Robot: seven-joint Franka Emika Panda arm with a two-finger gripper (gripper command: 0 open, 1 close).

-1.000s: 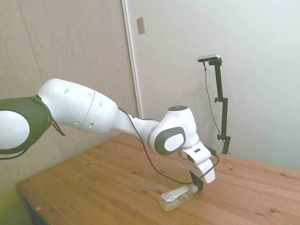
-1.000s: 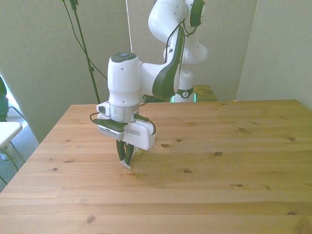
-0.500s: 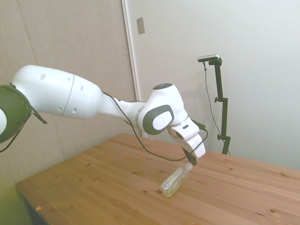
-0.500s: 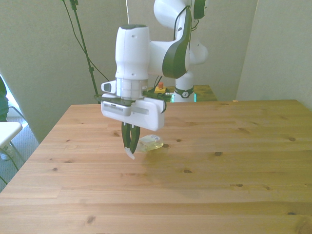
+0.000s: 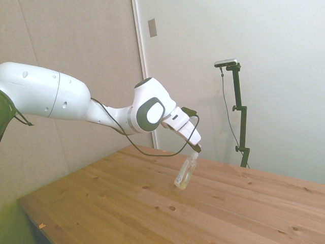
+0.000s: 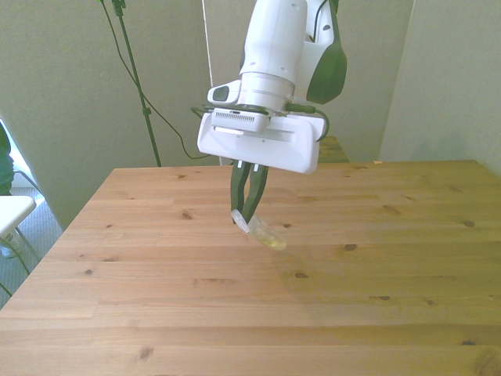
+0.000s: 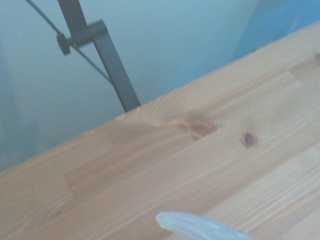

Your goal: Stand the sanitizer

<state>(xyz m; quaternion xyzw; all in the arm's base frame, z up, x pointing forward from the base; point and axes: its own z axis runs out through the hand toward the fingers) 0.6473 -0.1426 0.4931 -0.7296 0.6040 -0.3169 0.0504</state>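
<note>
One second ago the sanitizer [image 5: 186, 172] lay flat on the surface [image 5: 127, 203] with the claw [image 5: 195, 150] down at its pump end. Now the claw, clamped on the white pump head, has risen and swung toward the front view's right, and the bottle hangs from it, neck up and base slanting down. In the side view the base looks to be just off the wood or barely touching it; I cannot tell which. The bottle is close to upright there, though the front view shows the sanitizer [image 6: 264, 233] leaning out from the claw [image 6: 244, 218] toward the front view's right. My reading is that the lift-and-tilt part is largely done, and what remains is bringing the base square onto the wood and letting go.

Much is hard to make out. The pump head shows at the fingertips, but the label cannot be read, and the liquid shows only as a yellowish tint low in the bottle. The wrist view catches just a blurred, pale sliver of the sanitizer [image 7: 200, 227] against the surface [image 7: 150, 150].
</note>
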